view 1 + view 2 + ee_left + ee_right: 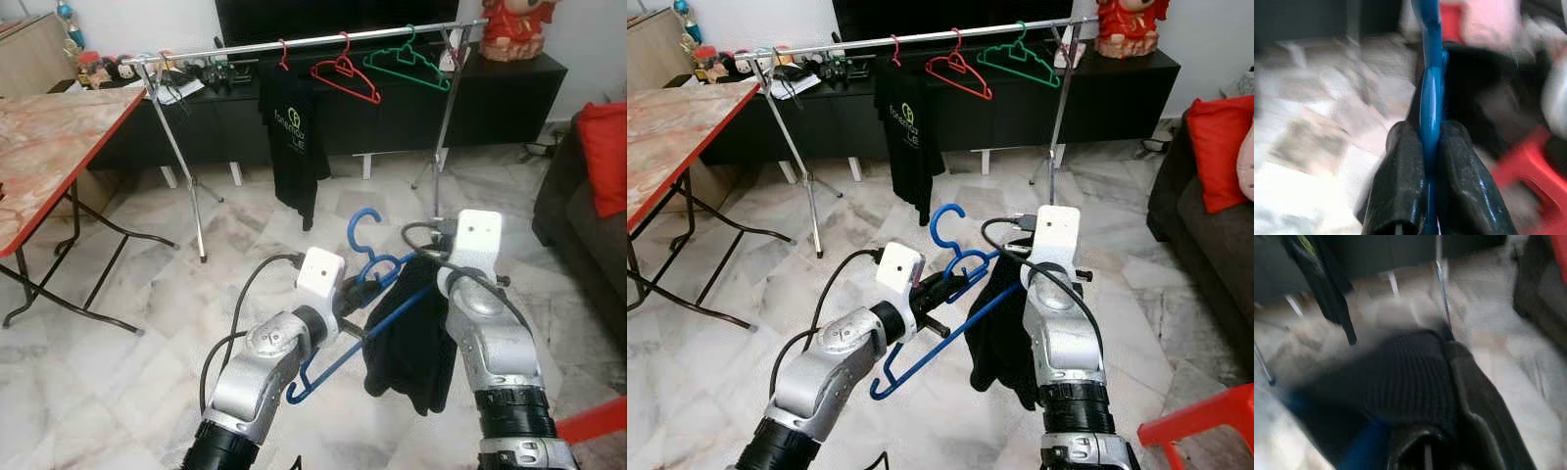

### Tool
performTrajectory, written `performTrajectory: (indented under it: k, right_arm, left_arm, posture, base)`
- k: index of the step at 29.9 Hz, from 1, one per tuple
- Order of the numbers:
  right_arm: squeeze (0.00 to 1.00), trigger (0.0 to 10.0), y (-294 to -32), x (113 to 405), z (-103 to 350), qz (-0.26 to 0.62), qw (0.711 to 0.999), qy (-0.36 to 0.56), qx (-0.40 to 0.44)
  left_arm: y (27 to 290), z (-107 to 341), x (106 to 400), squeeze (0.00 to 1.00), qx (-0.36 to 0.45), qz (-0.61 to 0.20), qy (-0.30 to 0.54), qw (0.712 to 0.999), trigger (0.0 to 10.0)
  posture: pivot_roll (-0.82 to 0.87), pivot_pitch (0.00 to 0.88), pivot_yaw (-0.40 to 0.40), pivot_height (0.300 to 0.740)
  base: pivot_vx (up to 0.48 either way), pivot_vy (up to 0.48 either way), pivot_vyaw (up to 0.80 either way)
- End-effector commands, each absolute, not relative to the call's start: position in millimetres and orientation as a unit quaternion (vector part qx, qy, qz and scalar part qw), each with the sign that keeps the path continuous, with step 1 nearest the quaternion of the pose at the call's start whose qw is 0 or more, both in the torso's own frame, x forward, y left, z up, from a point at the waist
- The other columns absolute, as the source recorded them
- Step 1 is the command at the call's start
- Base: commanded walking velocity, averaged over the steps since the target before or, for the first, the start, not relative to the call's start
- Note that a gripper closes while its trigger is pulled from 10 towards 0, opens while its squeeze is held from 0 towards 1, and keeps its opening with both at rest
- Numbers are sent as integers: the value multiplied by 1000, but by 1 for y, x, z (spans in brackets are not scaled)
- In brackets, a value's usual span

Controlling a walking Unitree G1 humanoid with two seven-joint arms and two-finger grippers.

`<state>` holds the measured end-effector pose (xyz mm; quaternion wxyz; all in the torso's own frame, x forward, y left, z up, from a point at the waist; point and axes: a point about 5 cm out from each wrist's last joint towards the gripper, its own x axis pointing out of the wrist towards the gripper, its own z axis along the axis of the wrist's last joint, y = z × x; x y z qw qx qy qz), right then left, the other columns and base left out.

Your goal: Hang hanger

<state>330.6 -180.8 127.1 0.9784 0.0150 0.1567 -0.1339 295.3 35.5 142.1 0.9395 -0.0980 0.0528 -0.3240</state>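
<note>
Illegible green print on black T-shirt (294,137)

Blue hanger (364,294), seemingly black ribbed cloth (409,338)

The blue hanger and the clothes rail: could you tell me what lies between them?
Bare marble floor separates the blue hanger from the clothes rail; seen in the left eye view.
</note>
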Motion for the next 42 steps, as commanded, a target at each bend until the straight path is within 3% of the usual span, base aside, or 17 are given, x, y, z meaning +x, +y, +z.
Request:
performTrajectory:
  k: [1, 18, 26, 42]
  right_arm:
    - [0, 10000, -191, 323, 112, -161, 968, 191, 39]
    - [0, 10000, -179, 328, 115, -107, 977, 185, -24]
    - [0, 10000, -184, 335, 122, -112, 977, 175, -38]
    - [0, 10000, -156, 335, 123, -65, 982, 179, -7]
  left_arm:
    - [68, 170, 312, 0, -113, -237, -17, 965, 10000]
    - [52, 144, 302, 0, -37, -303, 60, 950, 10000]
    - [52, 109, 290, 0, 44, -336, 172, 925, 10000]
    - [41, 110, 290, 0, 35, -351, 181, 918, 10000]
  posture:
    - [-30, 0, 89, 740]
    - [-30, 0, 89, 740]
    - [-30, 3, 84, 740]
    - [-33, 1, 75, 740]
  base:
    - [0, 0, 0]
    - [0, 0, 0]
    - [0, 0, 0]
    - [0, 0, 0]
